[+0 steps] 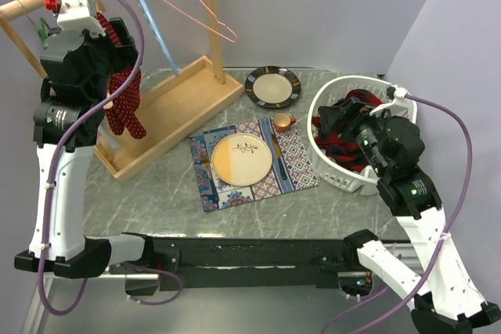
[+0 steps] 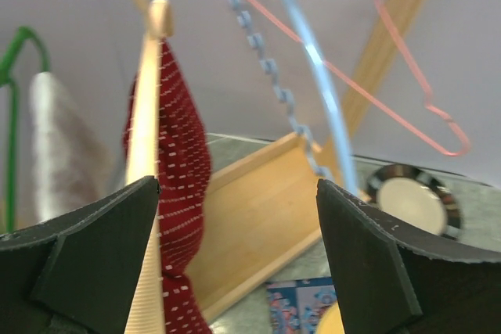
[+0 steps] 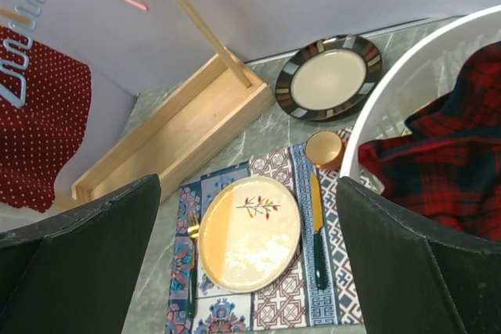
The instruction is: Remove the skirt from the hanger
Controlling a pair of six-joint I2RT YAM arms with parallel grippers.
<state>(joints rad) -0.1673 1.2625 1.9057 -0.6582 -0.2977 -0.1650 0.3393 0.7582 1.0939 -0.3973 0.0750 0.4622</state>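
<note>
The skirt, dark red with small white dots, hangs from a pale wooden hanger on the rack's rail. In the top view the skirt dangles over the rack's wooden base. My left gripper is raised up to it and open. The hanger's arm and the skirt's edge lie just inside the left finger, and the right finger stands well apart from them. My right gripper is open and holds nothing, hovering by the white basket; from there the skirt shows far left.
A blue hanger, a pink wire hanger and a green one carrying pale cloth share the rail. A placemat holds a cream plate, fork, knife and orange cup. A dark-rimmed plate sits behind. Plaid cloth fills the basket.
</note>
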